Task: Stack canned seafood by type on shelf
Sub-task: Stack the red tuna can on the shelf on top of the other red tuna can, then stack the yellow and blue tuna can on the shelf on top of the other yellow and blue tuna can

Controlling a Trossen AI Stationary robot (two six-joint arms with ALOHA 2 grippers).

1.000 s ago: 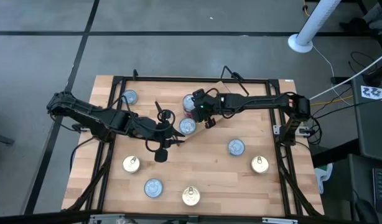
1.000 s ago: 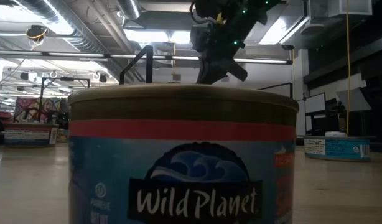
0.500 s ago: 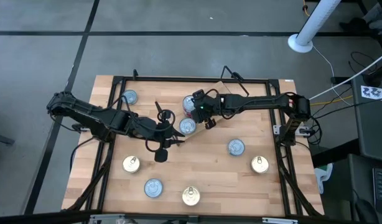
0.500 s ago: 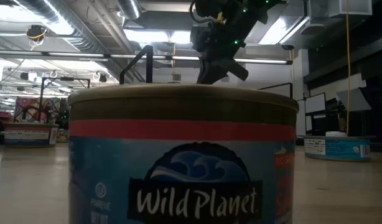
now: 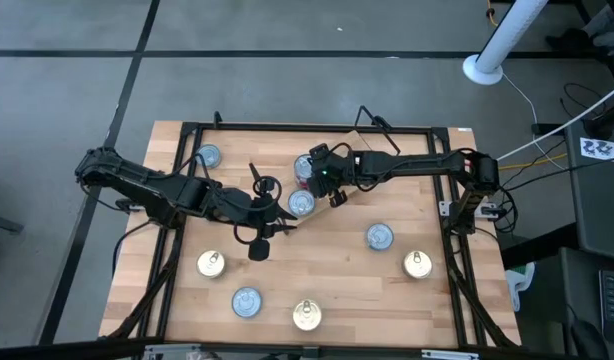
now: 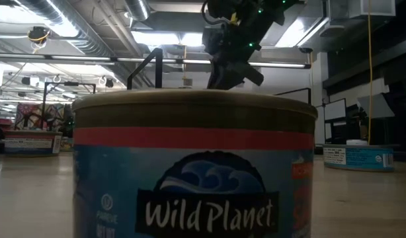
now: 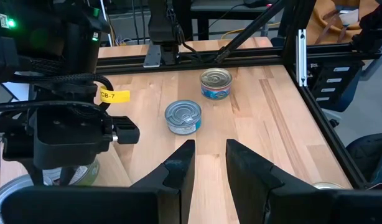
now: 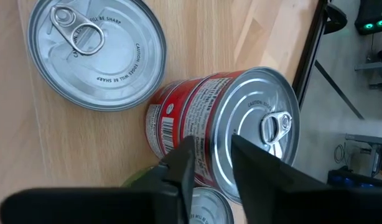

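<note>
The wooden counter [image 5: 337, 290] carries scattered tins. The right claw [image 8: 209, 163], fingers slightly parted and gripping nothing, hovers over a red-labelled tin [image 8: 222, 124] stacked beside a silver-topped tin [image 8: 94, 53]. The left claw [image 7: 208, 163], narrowly open and empty, hovers mid-counter.

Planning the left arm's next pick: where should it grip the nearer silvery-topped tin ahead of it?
Grip the tin across its round side wall, coming down from above. It stands upright and short, with bare table all round; its flat lid offers no hold.
</note>
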